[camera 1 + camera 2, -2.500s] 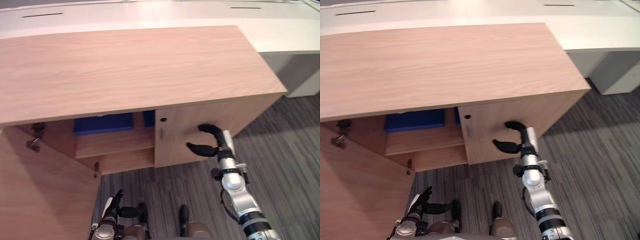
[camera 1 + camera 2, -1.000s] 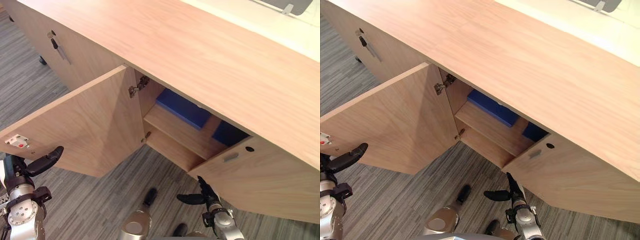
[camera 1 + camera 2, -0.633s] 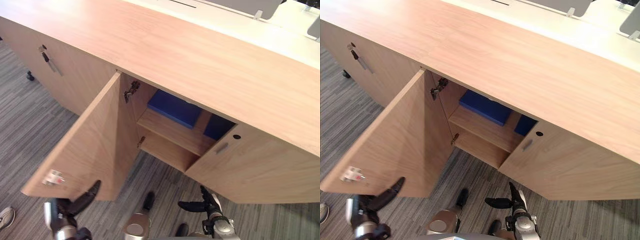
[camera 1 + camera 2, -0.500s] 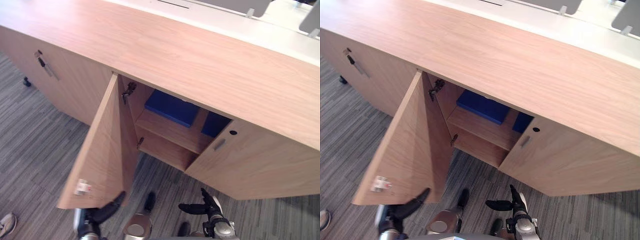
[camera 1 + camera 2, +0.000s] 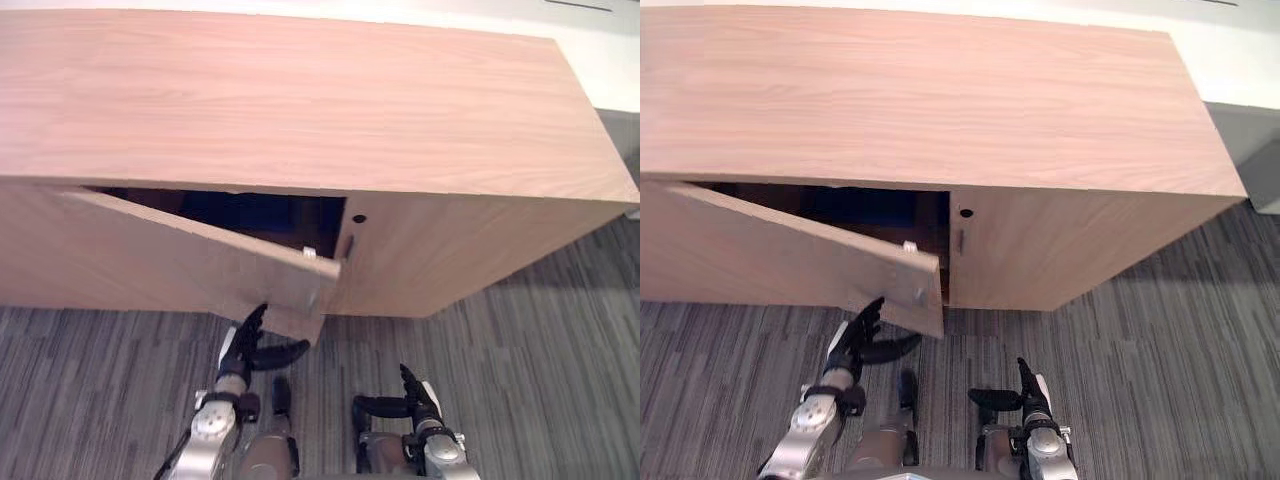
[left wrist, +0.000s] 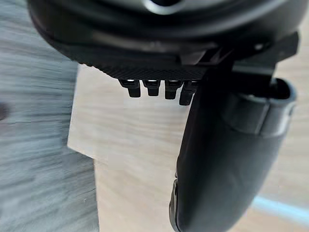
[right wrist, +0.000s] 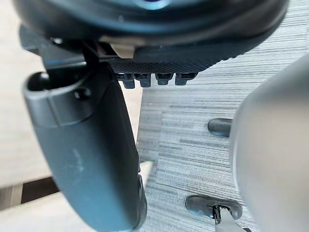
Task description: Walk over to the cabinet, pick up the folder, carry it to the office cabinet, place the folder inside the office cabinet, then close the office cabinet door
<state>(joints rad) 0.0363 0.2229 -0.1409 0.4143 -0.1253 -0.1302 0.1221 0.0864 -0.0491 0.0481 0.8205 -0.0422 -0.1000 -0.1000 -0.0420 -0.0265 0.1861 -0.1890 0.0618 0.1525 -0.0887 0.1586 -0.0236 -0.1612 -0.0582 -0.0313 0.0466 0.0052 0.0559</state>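
1. So, the cabinet [image 5: 300, 100] is the big wooden unit along the wall. Its right door [image 5: 450, 250] is flush shut, and the left side is open a crack.
2. The left door [image 5: 170, 260] is swung most of the way in. Its free edge stands out in front of the right door, so the closing step isn't finished. I think the main risk is a weak push: the door could stop short or bounce back out.
3. The folder [image 5: 230, 208] seems to be the dim blue patch in the dark gap behind the door, so it's inside already. I can't tell how deep it sits. If it pokes forward, the door could jam on it.
4. The left hand [image 5: 245, 345] is under the door's lower free corner, fingers straight and spread from the thumb, holding nothing. The fingertips are right at the bottom edge, though I can't say whether they touch it. That low on the edge, the fingers could slip off under the door. They could also get pinched where the two doors meet.
5. The right hand [image 5: 412, 400] hangs low over the carpet, well away from the door, fingers loose, thumb sticking out, empty.
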